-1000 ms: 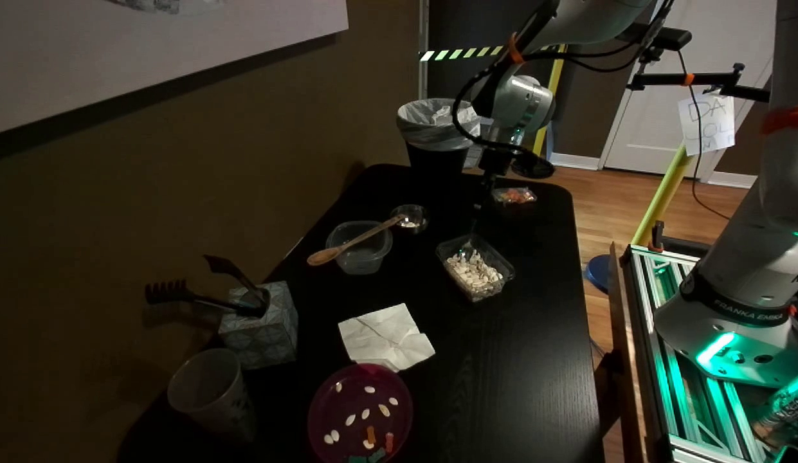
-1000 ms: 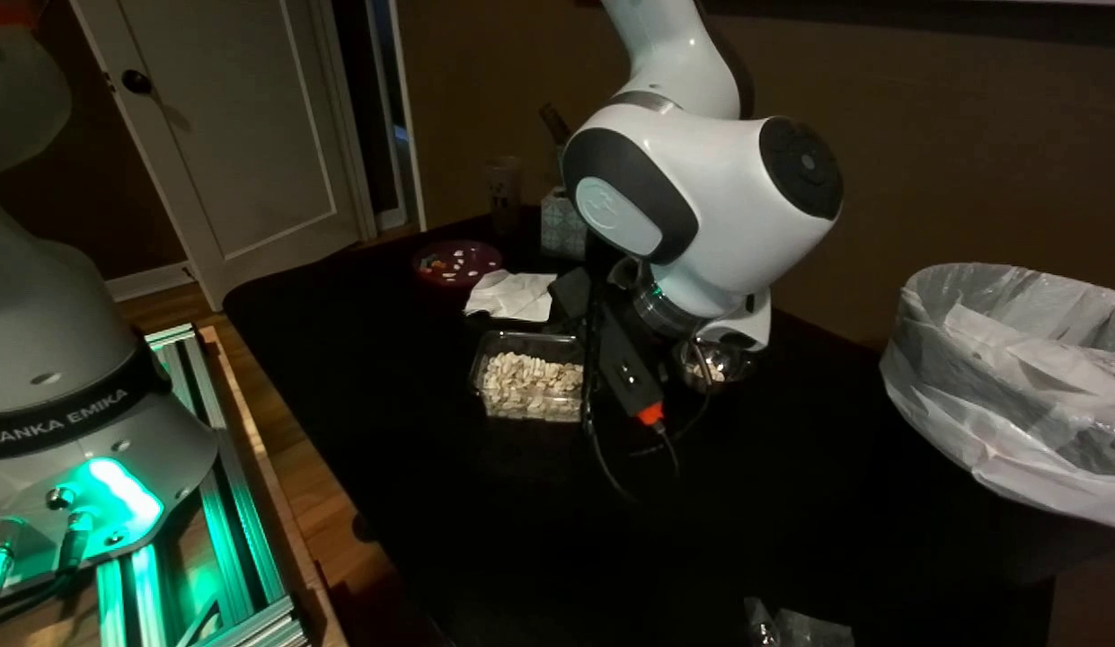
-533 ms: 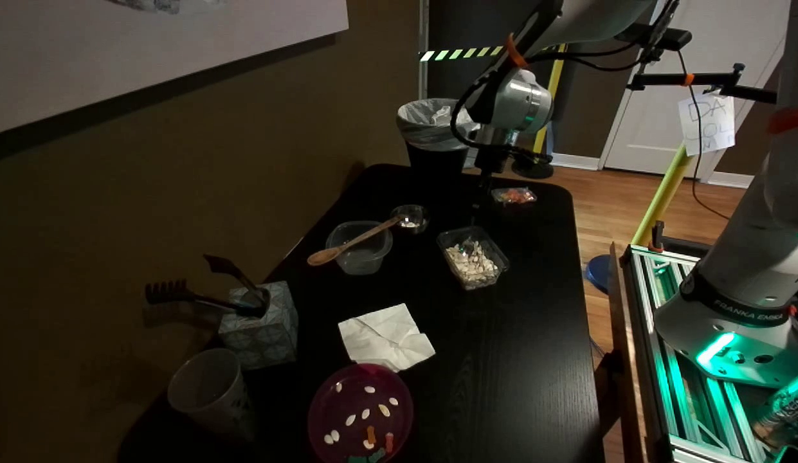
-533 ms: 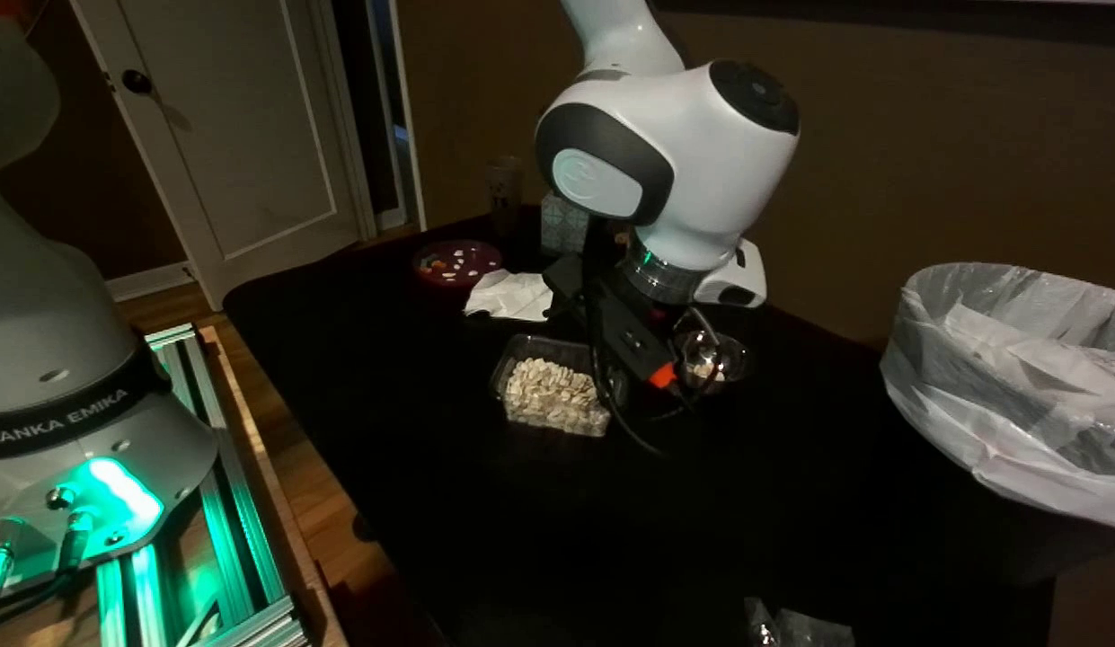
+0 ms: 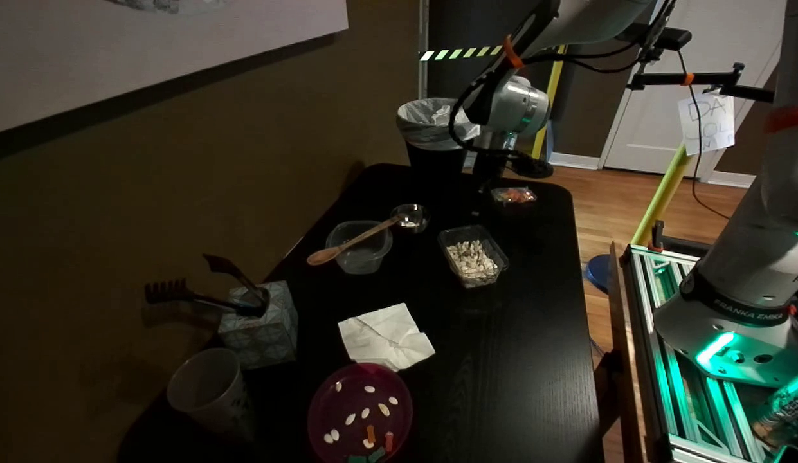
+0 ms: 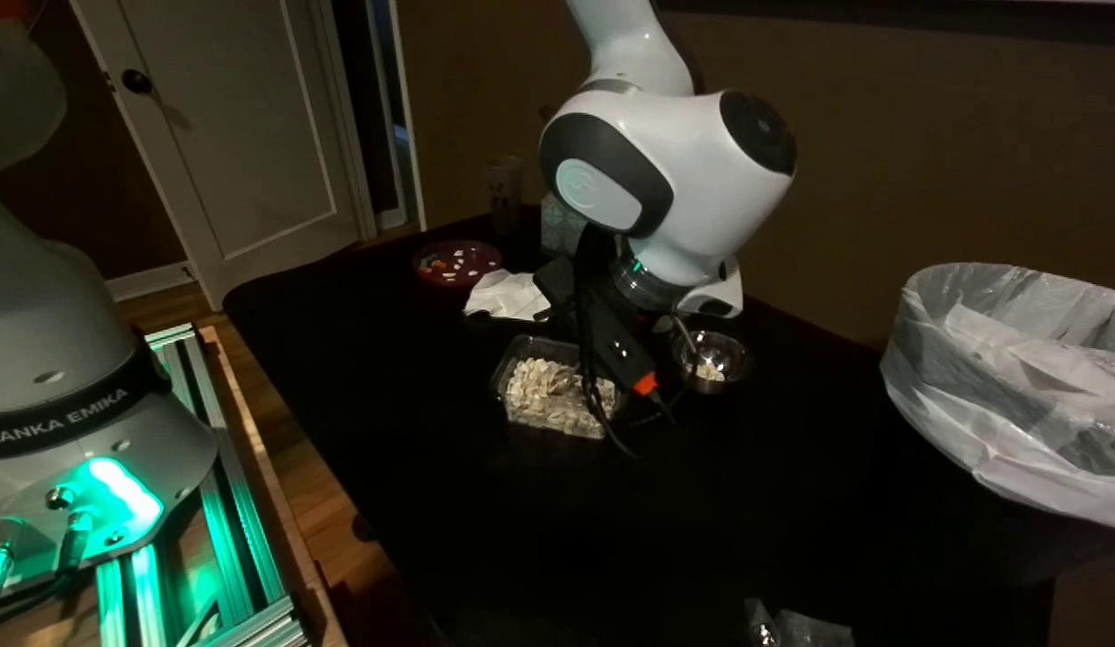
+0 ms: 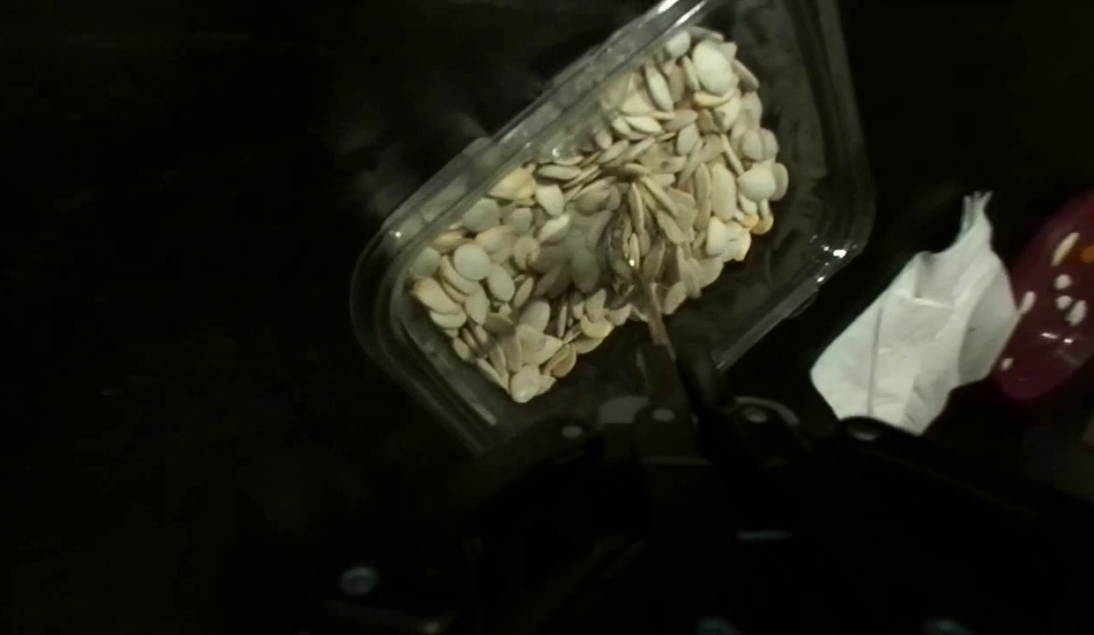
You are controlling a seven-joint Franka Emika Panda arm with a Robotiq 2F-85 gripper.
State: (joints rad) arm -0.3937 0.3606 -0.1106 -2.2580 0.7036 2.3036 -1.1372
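Note:
A thin metal spoon [image 7: 654, 319] is pinched at its handle by my shut gripper [image 7: 679, 354], seen from above in the wrist view. Its bowl end is sunk among pale flat seeds [image 7: 502, 273] and mostly buried. The seeds fill much of a clear plastic container [image 7: 829, 132], which lies just ahead of the fingertips. That container [image 5: 492, 276] stands on the black table in both exterior views. In an exterior view the gripper [image 5: 482, 190] is a dark shape above and behind it, its fingers hard to make out. Elsewhere the arm and cables cover the fingers.
A small metal bowl [image 6: 732, 350] with a few seeds sits near the container. A wooden spoon [image 5: 353, 243] lies across a plastic tub [image 5: 363, 263]. Nearby are a white napkin [image 5: 386, 337], a purple plate [image 5: 334, 402], a tissue box [image 5: 260, 328] and a lined bin [image 5: 434, 128].
Over the last second the seed container has slid a little toward the bin end of the table. The arm rose slightly, then came down again. The seeds' surface has shifted.

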